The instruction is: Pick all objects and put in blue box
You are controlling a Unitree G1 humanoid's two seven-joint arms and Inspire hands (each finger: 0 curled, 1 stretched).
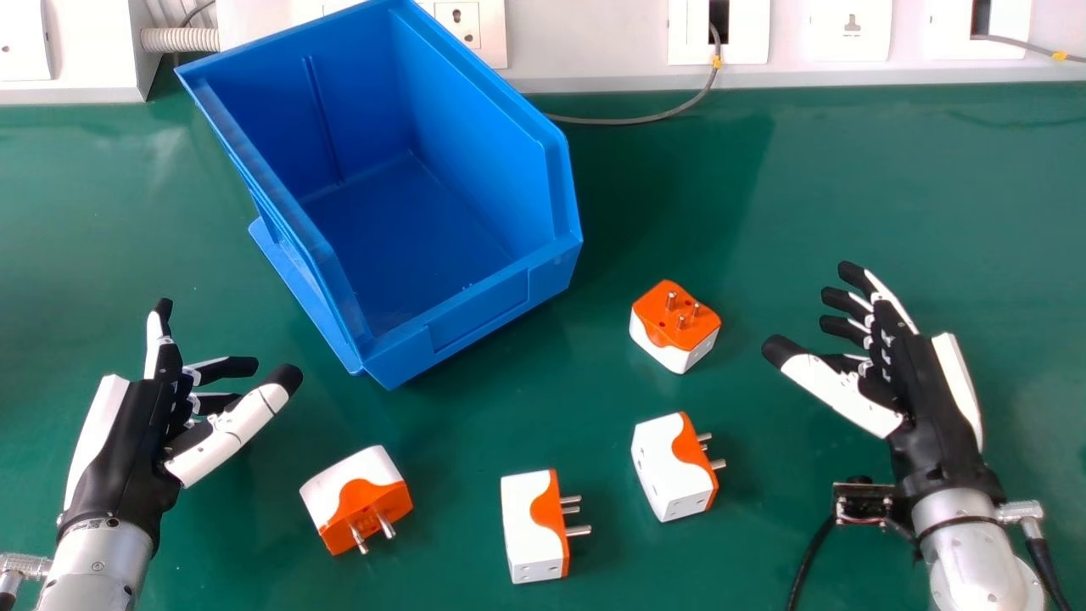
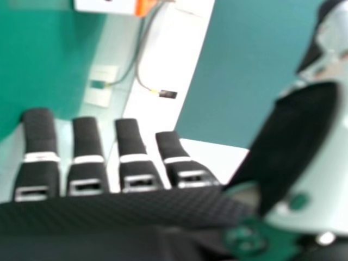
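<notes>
Pictured with four plug adapters [image 1: 666, 467] spread over the green worktop [image 1: 848, 187], to the near and right of the blue box [image 1: 479, 314]. Likely light, stiff and smooth-shelled; best held across the white sides [image 1: 522, 535], clear of the metal pins [image 1: 579, 530]. Flanked by left hand [image 1: 127, 441] and right hand [image 1: 920, 416], both released, holding nothing.

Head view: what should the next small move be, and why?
I would probably ease the open right robot hand leftward to the white-and-orange plastic plug adapter with upturned metal pins. Of the four adapters on the table, it looks nearest that hand's thumb, and the blue plastic box has nothing in it yet.
</notes>
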